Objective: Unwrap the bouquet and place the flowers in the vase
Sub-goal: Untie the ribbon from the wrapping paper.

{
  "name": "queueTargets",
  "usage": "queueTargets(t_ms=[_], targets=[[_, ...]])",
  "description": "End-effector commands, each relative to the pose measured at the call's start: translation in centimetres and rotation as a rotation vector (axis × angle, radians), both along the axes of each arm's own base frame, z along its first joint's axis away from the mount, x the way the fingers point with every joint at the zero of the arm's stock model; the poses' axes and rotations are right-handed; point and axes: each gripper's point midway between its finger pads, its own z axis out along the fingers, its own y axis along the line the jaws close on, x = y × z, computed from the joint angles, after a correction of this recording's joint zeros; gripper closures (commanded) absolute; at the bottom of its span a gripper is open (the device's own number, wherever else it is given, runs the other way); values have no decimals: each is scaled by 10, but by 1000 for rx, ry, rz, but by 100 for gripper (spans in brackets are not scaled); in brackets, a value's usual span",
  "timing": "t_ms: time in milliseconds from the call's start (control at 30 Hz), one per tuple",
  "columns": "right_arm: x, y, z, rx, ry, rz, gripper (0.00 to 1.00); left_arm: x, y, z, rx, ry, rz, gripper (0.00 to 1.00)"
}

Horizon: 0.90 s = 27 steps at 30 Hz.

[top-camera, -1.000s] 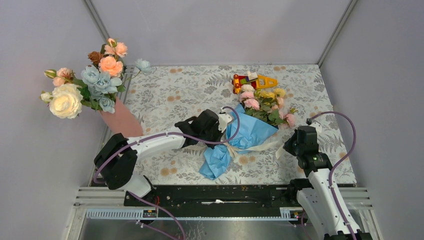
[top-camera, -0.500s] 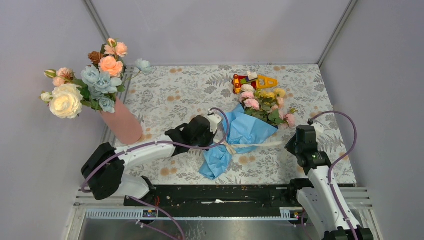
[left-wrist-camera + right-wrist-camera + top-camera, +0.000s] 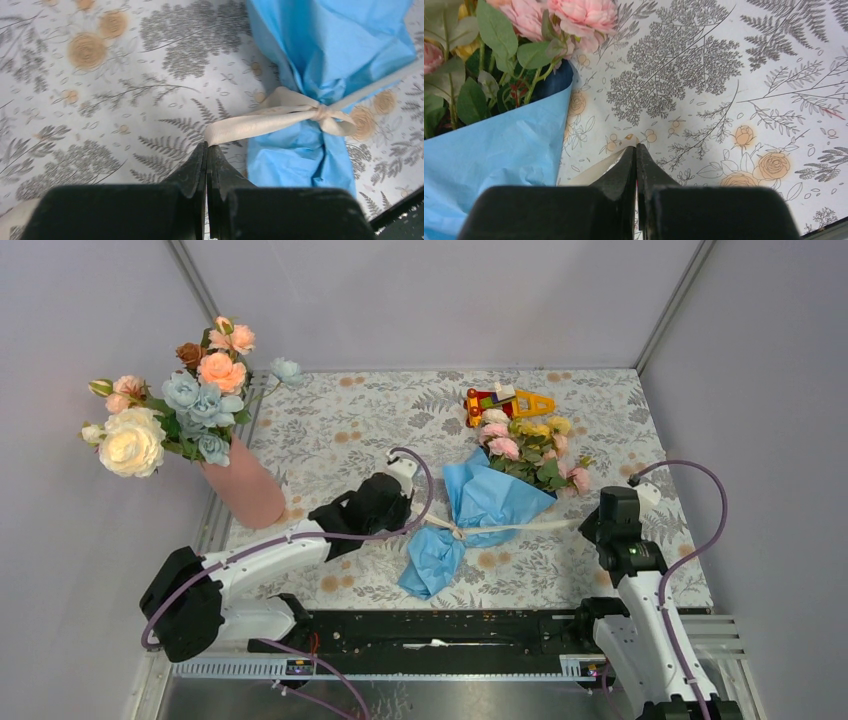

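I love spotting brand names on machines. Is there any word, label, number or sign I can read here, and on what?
No text can be read anywhere.
The blue paper of the bouquet, the cream ribbon, the vase and the flowered table cover bear no writing.
The red-and-yellow toy is too small to tell if it carries any mark.

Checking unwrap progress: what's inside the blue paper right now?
Pink, yellow and cream roses with green leaves stick out of the open end of the blue paper. Their stems are hidden by the paper, which the ribbon cinches shut with a knot.
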Motion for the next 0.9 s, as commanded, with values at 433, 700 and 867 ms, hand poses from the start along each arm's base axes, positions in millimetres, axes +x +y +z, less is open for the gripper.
queueTargets(t_ms=[433,700,867], targets=[[5,-42,42,-77,-75,-152,100,19,74,13,-75,-66,298,100],[0,-59,59,-126,-87,-211,100,19,83,13,-102,-56,336,100],[-1,-65,69,-136,-108,-236,100,21,93,16,-107,-59,391,100]])
